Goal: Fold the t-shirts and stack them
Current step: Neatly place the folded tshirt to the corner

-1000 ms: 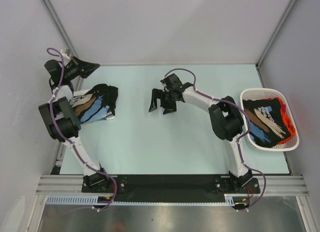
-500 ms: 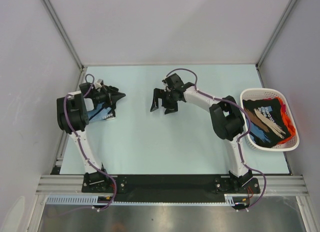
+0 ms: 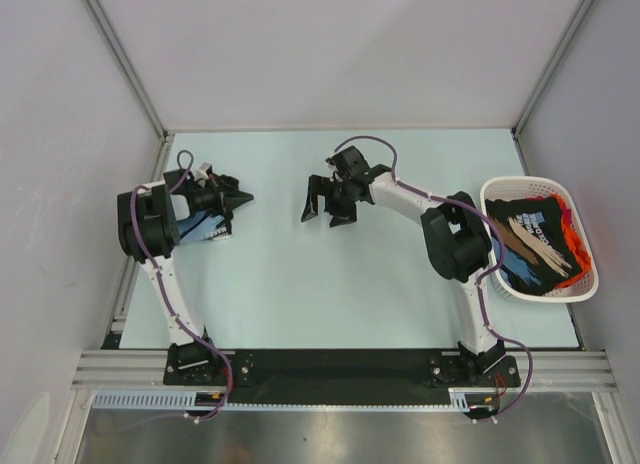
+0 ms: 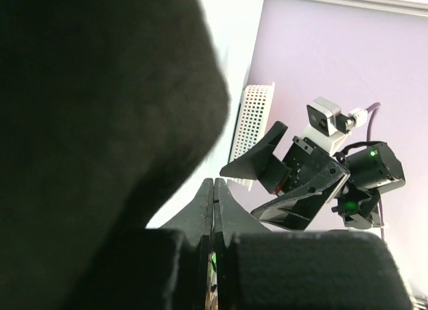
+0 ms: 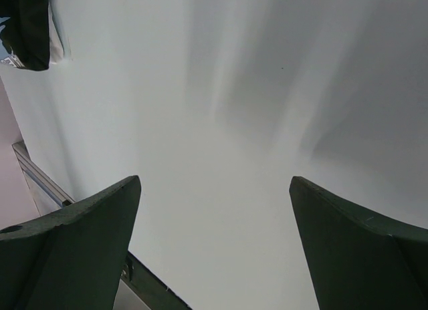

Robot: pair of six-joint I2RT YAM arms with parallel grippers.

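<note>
Folded dark printed cloth t-shirt (image 3: 205, 228): laid left, seemingly as stack base. Left gripper (image 3: 238, 197) pressed together; right gripper (image 3: 327, 212) spread, readied.

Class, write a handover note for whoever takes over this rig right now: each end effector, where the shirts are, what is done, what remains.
Left end effector: shut, empty, by the folded shirt at the left edge of the table.
Right end effector: open, empty, over the middle.
Done: at least one shirt folded.
To do: crumpled shirts in the basket at the right, to fold and stack.
</note>
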